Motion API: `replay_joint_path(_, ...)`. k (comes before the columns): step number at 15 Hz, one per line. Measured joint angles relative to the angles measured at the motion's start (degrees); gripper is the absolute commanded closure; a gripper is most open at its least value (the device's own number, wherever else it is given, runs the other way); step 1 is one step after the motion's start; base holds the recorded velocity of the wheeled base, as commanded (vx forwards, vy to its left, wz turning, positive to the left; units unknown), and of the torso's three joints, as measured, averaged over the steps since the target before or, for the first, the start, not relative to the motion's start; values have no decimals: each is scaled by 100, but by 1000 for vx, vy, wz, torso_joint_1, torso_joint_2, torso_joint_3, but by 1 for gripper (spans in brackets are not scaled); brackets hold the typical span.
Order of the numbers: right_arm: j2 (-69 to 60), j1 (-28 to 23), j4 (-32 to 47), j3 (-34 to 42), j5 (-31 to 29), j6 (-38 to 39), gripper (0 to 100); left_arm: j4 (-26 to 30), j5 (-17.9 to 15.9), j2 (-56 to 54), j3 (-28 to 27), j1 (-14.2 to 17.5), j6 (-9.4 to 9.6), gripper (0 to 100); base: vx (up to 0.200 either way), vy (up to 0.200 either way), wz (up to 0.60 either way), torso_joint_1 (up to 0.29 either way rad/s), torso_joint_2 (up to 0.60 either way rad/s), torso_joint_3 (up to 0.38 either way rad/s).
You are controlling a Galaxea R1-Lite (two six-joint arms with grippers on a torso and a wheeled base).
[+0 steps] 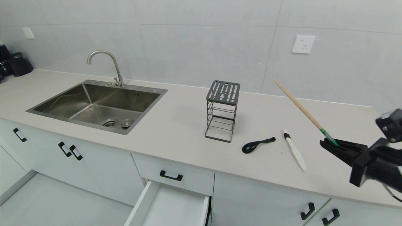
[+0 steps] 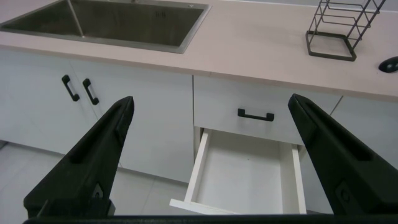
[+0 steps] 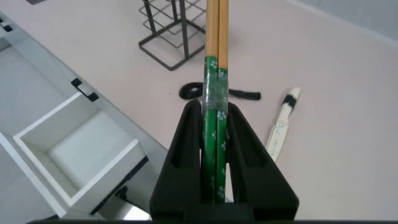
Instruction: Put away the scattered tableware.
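My right gripper (image 1: 329,145) hangs over the counter's right end, shut on a pair of wooden chopsticks (image 1: 300,107) with green ends, which slant up and to the left. In the right wrist view the chopsticks (image 3: 216,74) run straight out from between the fingers (image 3: 180,134). A black spoon (image 1: 257,145) and a white knife (image 1: 294,150) with a black tip lie on the counter to the left of that gripper. A dark wire utensil rack (image 1: 221,110) stands farther left. My left gripper (image 2: 211,155) is open, low in front of the open white drawer (image 2: 245,171).
A steel sink (image 1: 97,105) with a tap (image 1: 108,64) is set into the counter's left part. Cabinet doors with black handles (image 1: 67,150) run below the counter. The open drawer (image 1: 171,207) juts out under the counter's middle. A wall socket (image 1: 303,44) sits above the right end.
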Motion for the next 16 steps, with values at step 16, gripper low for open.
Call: replay_joint_path(16,-215,2244,1641,-1342,675,-1122,100,0,-4,0,0,0,2,0,0,0,0,0,0,0)
